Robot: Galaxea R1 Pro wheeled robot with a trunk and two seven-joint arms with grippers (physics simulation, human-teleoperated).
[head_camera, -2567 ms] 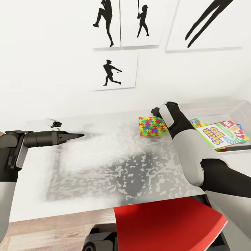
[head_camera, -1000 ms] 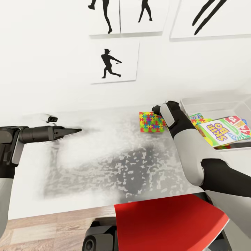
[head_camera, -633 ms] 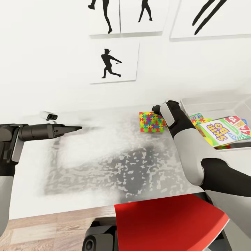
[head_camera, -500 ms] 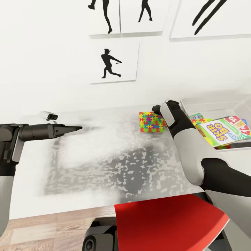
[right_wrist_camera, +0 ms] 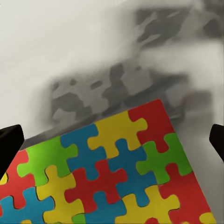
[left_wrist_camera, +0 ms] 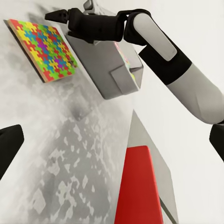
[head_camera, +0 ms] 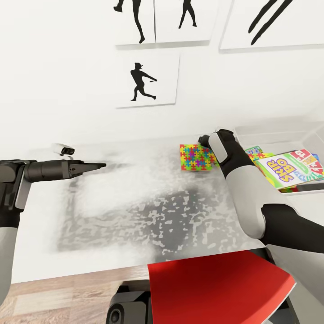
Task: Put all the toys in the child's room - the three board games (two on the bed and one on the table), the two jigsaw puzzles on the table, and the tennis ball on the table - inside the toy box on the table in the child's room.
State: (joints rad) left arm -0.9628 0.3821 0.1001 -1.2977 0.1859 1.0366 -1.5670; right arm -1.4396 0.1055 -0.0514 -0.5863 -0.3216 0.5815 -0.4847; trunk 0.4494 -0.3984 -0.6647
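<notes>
— What's under your right end effector (right_wrist_camera: 112, 140)?
— A flat jigsaw puzzle (head_camera: 196, 157) of bright interlocking pieces, lying on the counter (head_camera: 135, 202) beside the toy box (head_camera: 270, 135); your fingers are spread apart.

The jigsaw puzzle (head_camera: 196, 157) is interlocking red, yellow, blue and green (glossy mottled grey table (head_camera: 135, 211)); red chair (head_camera: 216, 288).

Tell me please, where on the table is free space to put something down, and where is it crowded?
The wide middle of the table is bare, between the left gripper and the jigsaw puzzle, down to the red chair. It is crowded at the right, where the right gripper hangs over the puzzle beside the filled toy box.
</notes>
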